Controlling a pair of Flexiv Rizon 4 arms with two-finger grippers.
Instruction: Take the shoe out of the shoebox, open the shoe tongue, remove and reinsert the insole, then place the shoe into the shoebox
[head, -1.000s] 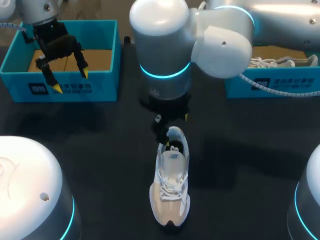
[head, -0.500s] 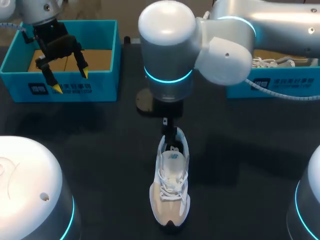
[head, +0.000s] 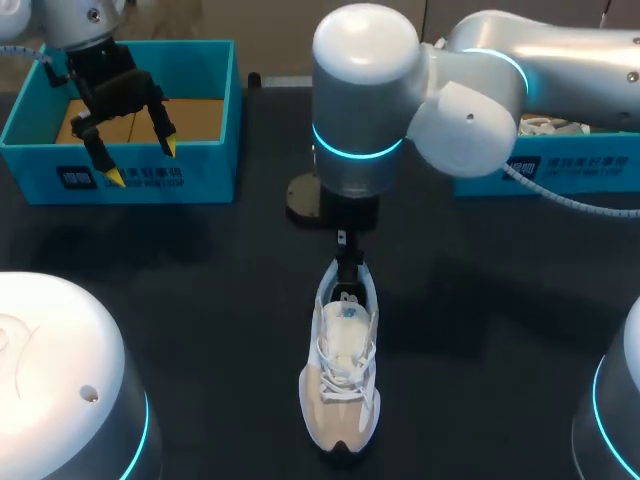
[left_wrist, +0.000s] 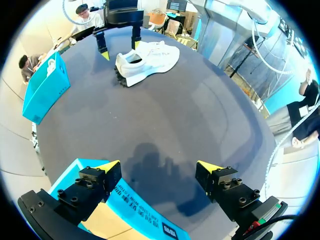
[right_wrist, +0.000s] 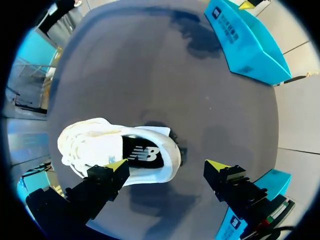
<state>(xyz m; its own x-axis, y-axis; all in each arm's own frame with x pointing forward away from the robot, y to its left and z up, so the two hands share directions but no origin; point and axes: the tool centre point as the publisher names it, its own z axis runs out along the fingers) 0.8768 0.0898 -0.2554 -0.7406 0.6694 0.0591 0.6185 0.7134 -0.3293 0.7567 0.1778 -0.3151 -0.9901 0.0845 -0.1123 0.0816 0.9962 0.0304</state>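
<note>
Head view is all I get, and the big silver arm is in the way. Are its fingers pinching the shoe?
Observer: No. The right wrist view shows the fingers wide open. One yellow tip is above the shoe and the other is above bare table past the heel.
Operator: Is the soft bit inside the shoe?
Observer: Yes, a dark insole shows inside the opening.
</note>
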